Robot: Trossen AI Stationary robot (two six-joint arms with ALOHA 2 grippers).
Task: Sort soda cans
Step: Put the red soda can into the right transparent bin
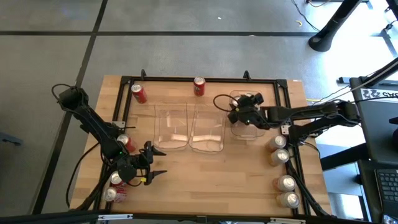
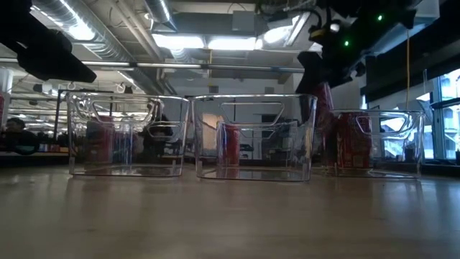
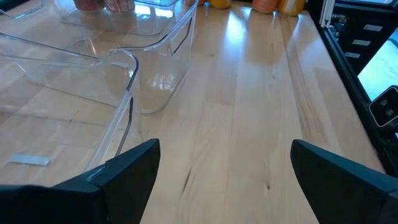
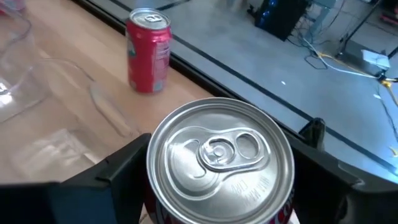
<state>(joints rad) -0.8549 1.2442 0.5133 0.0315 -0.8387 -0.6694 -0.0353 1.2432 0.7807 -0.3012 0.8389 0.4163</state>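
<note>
High view: looked straight down from above, taking in the whole table [image 1: 205, 180], both arms and the floor around it.
Low view: sat at tabletop height, facing level across the three clear bins [image 2: 255, 137] into the room behind.
Left wrist view: close over the wood, facing the bins.
Right wrist view: very close above a can top [image 4: 219, 155].
Shared: the bins appeared in all views.

No brand, number or sign is showing legibly anywhere. Embossed lettering is curving along the silver lid of the red can [image 4: 221, 155] in the right wrist view, but it is staying too blurred to read.
</note>
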